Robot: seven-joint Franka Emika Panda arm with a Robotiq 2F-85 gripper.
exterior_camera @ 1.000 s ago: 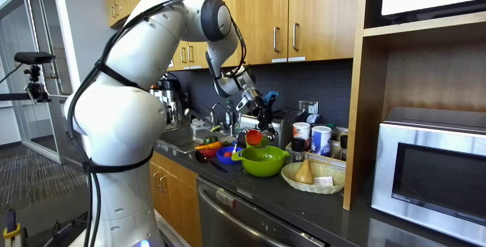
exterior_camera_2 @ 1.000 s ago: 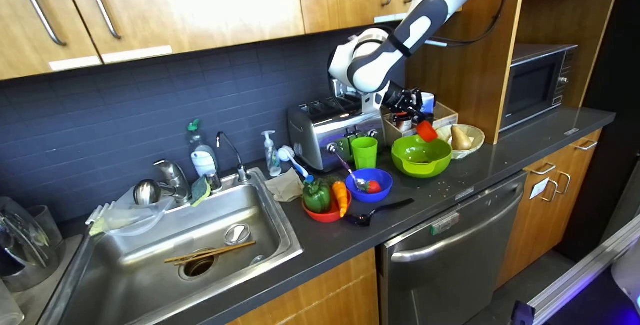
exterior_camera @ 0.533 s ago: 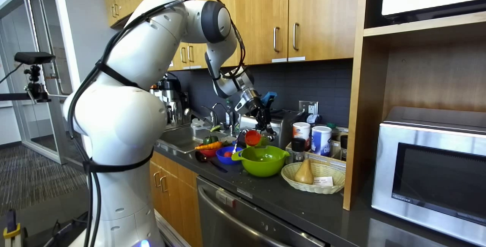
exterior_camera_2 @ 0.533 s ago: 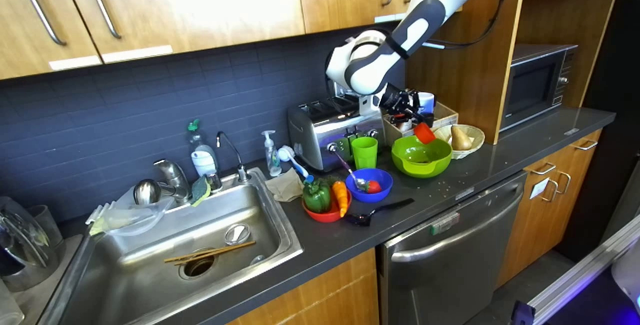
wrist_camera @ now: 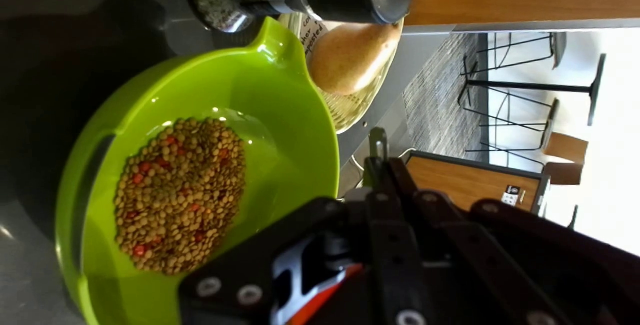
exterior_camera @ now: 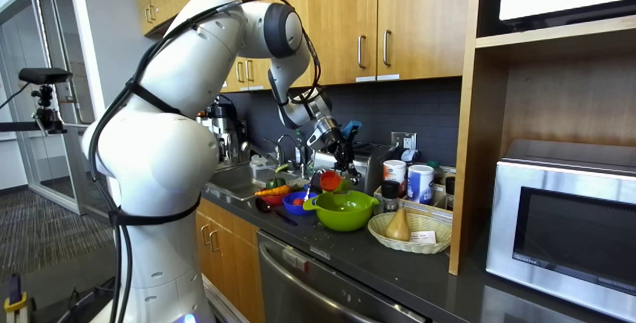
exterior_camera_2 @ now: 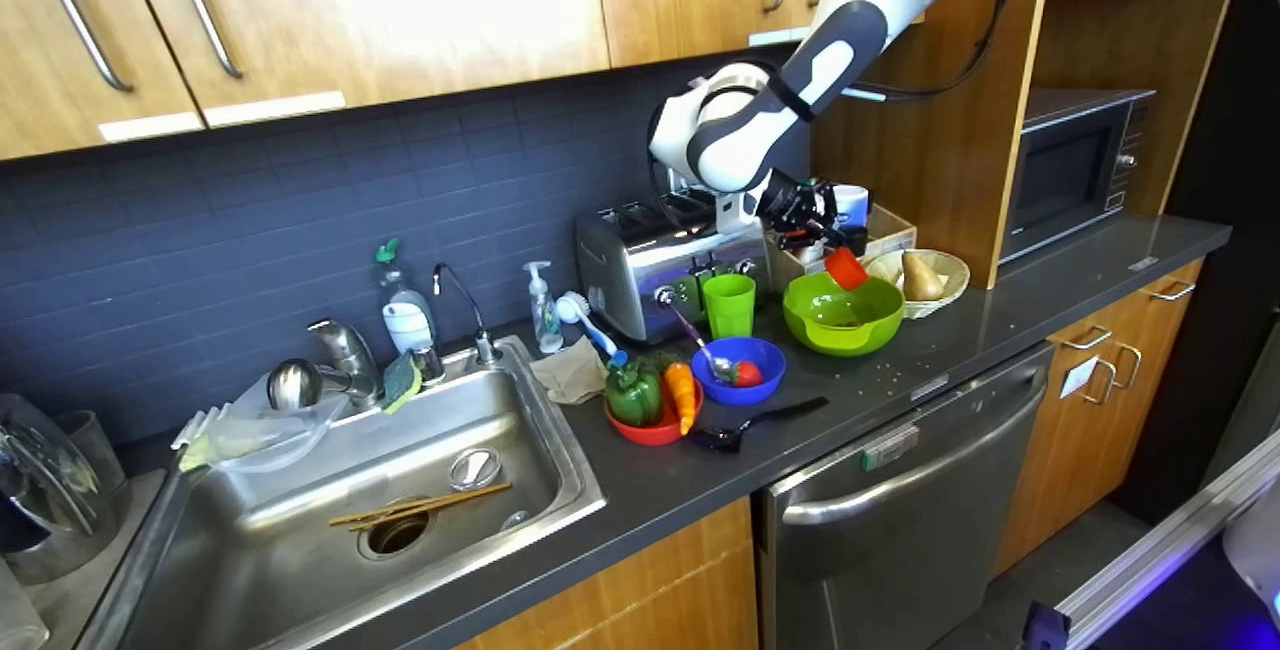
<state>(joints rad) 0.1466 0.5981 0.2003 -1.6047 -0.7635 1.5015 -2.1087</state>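
Just now, red cup (exterior_camera_2: 846,269) displaced slightly toward sink (exterior_camera_2: 566,450) side, tilted above green bowl (exterior_camera_2: 845,342) in both exterior views; meaning, position over bowl little altered. Gripper (exterior_camera_2: 836,234): fingers drawn together, seemingly on cup, contact hidden. Wrist view: bowl interior, brown grains (wrist_camera: 180,195), red pieces (wrist_camera: 139,250).

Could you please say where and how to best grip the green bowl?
I'd pinch the green bowl by its rim, from above, on the dishwasher side: the wall is exposed there, while a jar and basket crowd another side. Lentils lie inside, so keep it level.
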